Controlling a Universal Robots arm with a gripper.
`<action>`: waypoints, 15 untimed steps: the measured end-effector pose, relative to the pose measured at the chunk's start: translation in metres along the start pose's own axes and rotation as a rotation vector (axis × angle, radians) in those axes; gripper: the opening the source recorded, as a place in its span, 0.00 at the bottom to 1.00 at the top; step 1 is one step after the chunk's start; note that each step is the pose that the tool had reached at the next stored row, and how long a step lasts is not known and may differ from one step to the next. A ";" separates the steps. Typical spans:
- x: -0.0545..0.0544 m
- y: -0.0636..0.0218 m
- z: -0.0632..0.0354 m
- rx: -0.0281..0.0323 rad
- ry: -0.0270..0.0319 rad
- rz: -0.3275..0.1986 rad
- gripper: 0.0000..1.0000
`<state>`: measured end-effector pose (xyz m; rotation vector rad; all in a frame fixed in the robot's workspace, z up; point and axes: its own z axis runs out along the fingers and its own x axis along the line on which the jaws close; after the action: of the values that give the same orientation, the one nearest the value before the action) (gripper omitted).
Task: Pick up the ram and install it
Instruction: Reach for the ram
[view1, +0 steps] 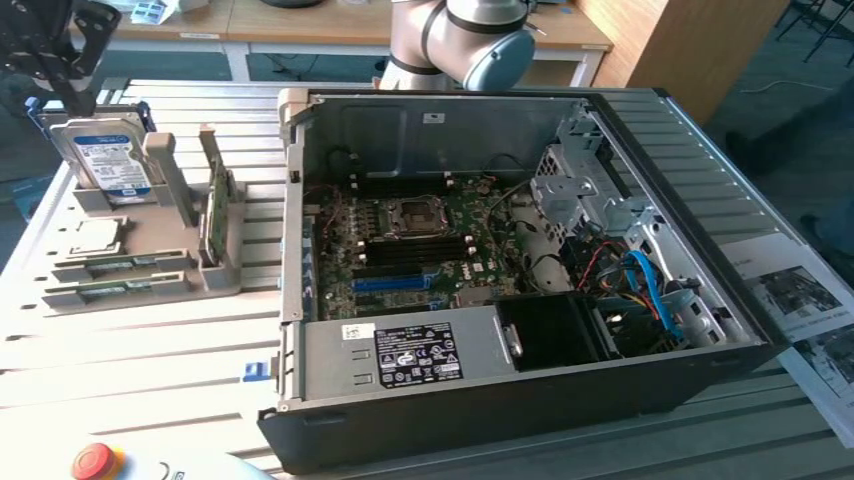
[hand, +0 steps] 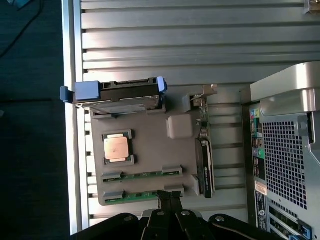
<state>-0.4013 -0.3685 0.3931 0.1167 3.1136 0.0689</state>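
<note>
The ram (hand: 142, 175) stands upright near the edge of the grey holder tray (hand: 150, 145), opposite the hard drive (hand: 117, 97). The gripper (hand: 169, 196), fingers pressed together on nothing, hangs over this edge, perhaps above a second stick (hand: 137, 196). The slatted aluminium table (hand: 150, 30) extends past the tray; the open computer case (view1: 534, 410) stands beside the tray.

No readable txt: labels on PSU (view1: 400, 352) & hard drive (view1: 110, 158) too small.
</note>
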 end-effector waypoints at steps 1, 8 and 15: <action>0.002 0.0000 -0.0001 0.0000 0.0000 0.000 0.10; 0.015 -0.0003 -0.0004 0.0000 0.0000 0.000 0.10; 0.017 -0.0004 -0.0005 0.0001 0.0000 0.000 0.10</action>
<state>-0.4187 -0.3676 0.3931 0.1165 3.1137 0.0688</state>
